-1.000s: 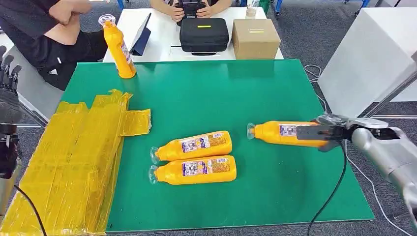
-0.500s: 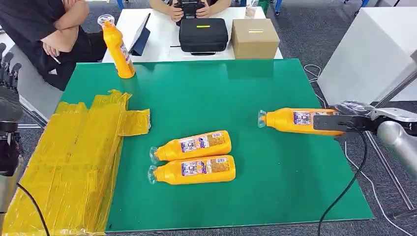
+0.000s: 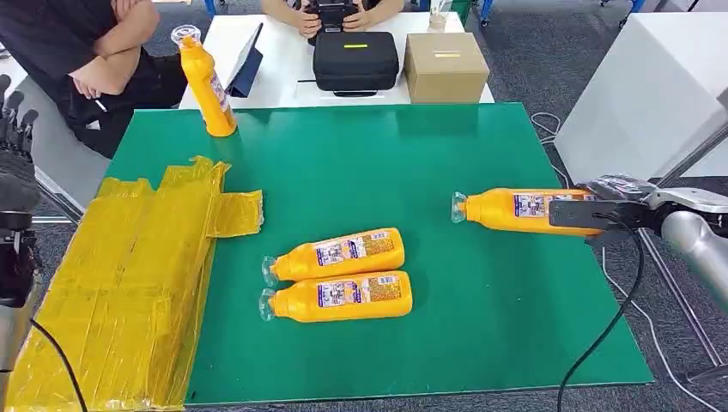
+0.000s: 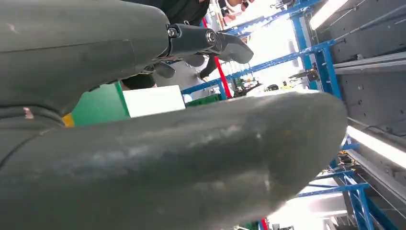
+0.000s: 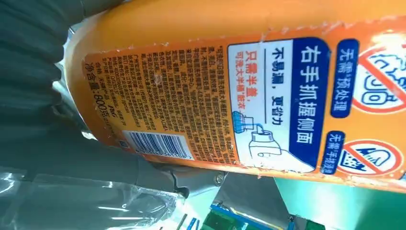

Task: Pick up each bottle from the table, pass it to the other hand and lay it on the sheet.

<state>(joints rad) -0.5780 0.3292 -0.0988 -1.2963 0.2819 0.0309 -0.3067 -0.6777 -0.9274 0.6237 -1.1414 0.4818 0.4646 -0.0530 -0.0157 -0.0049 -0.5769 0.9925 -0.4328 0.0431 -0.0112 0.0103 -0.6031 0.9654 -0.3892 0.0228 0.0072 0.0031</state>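
My right hand (image 3: 601, 212) grips an orange bottle (image 3: 519, 210) by its base, holding it level above the right side of the green table (image 3: 369, 163), cap pointing left. Up close, its label (image 5: 249, 105) faces the wrist camera. Two more orange bottles (image 3: 339, 254) (image 3: 342, 297) lie side by side near the table's middle. A fourth bottle (image 3: 206, 84) stands upright at the far left corner. The yellow sheet (image 3: 129, 275) covers the table's left side. My left hand (image 3: 15, 129) is raised beside the table's left edge, fingers apart and holding nothing.
Behind the green table a white table (image 3: 283, 64) carries a black case (image 3: 355, 60), a cardboard box (image 3: 445, 67) and a tablet (image 3: 249, 58). One person (image 3: 69, 51) sits at the far left, another (image 3: 335, 10) behind the case. A black cable (image 3: 609, 318) hangs from my right arm.
My right hand has lifted the bottle off the table and carried it a little to the right and up. In the last half second it has held nearly still.
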